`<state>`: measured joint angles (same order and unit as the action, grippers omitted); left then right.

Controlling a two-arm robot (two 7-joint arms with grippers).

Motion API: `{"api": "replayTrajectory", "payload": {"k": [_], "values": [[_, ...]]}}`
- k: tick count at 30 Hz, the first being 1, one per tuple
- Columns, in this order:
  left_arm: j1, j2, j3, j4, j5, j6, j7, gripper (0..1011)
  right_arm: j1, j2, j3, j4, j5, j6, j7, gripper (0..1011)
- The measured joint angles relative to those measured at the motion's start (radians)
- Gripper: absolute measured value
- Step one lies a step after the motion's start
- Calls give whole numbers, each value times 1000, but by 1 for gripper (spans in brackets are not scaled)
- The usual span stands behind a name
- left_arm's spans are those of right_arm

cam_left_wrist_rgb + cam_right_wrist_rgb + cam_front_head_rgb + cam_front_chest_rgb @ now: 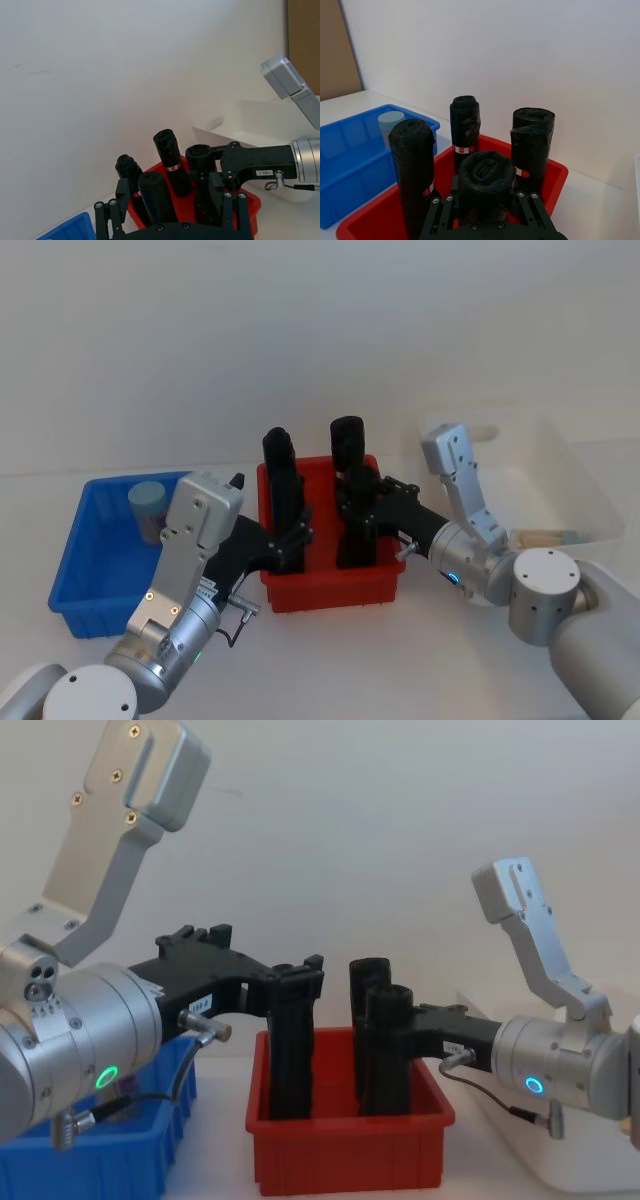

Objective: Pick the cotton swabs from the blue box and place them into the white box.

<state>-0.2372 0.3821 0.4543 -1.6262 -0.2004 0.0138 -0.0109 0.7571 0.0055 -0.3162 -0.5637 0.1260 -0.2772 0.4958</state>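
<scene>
Looking down from the head view, three bins stand in a row on the white table [330, 660]: the blue box [88, 570] at the robot's left, a red bin [335, 585] in the middle and the white box [570, 490] at the right. One jar of cotton swabs [148, 510] stands upright in the far part of the blue box, its pale lid up. Four black rolls stand upright in the red bin. The left gripper [295, 540] is open around the near-left black roll [285, 495]; the right gripper [357, 525] is clamped on the near-right black roll [355, 510].

Left wrist view: the left gripper [170, 212] has its fingers [122, 197] on either side of a black roll [157, 197]. The right gripper [212, 175] reaches in from the side and holds the roll next to it. A corner of the blue box [75, 227] shows beside the red bin [247, 205], and the white box [260, 120] lies beyond.

Right wrist view: the right gripper [487, 202] encloses a black roll [486, 182] seen end-on. The cotton swabs [390, 125] stand in the blue box [350, 160], beside the red bin [555, 175].

Chest view: the left gripper [298, 992] is open around the upper part of its roll [290, 1060] in the red bin [350, 1150]; the right gripper [385, 1020] grips its roll [385, 1055]. The blue box [110, 1155] sits low at the left.
</scene>
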Motion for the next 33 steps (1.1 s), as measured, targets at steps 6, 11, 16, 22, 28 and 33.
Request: {"api": "replayTrajectory", "payload": {"k": [6,11,16,22,28,33], "values": [[0,0,0,0,0,0,0,1004,4,-1,5,4,12,-10,6,482],[0,0,0,0,0,0,0,1004,-17,6,10,-46,25,-7,6,450],[0,0,0,0,0,0,0,1004,-63,23,16,-150,45,13,-1,416],[0,0,0,0,0,0,0,1004,-122,43,23,-279,70,40,-19,387],[0,0,0,0,0,0,0,1004,-183,66,28,-421,90,70,-56,364],[0,0,0,0,0,0,0,1004,-236,87,34,-536,96,97,-108,357]]}}
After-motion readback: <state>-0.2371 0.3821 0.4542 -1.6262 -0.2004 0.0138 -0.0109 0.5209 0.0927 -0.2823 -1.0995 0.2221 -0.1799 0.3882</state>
